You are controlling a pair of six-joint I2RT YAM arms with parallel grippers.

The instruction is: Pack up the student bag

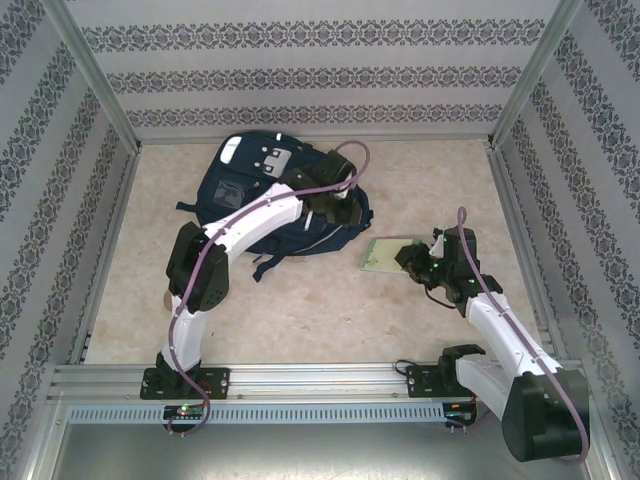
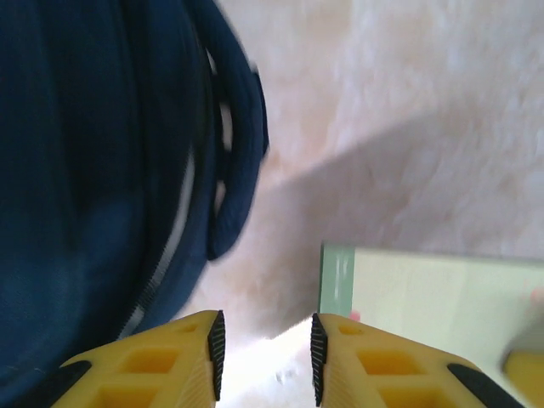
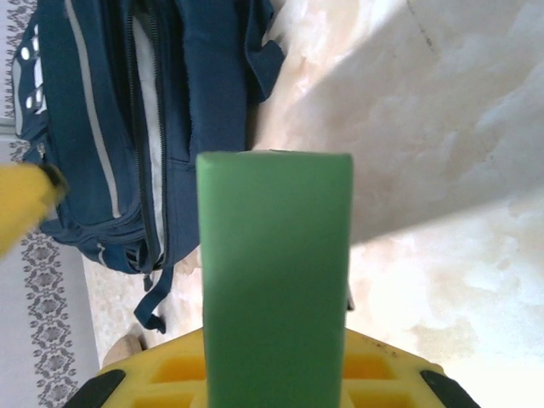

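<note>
The left pincer (image 2: 265, 365) is low over the tabletop (image 1: 320, 310), its jaws a narrow way apart with nothing between them. It is moving fast, probably to catch the fabric and spread it. The student bag (image 1: 240, 185) lies flat just to this pincer's left, with a padded loop curling out towards it.

The bag is navy cloth with thin pale stripes, white-grey patches at the end farthest from the arms, and dark straps trailing loose. Its long zip seems parted, since a pale strip shows inside — whether the gap is wide enough cannot be told.

To the left pincer's right, near it, is the flat green book (image 3: 276, 272). The right pincer (image 1: 420, 262) is clamped on the book's near end, so the book juts straight ahead of it. The bag is ahead and to the left of this pincer — a likely line for sliding the book in. The book is lifted off the tabletop, at least at its held end.
</note>
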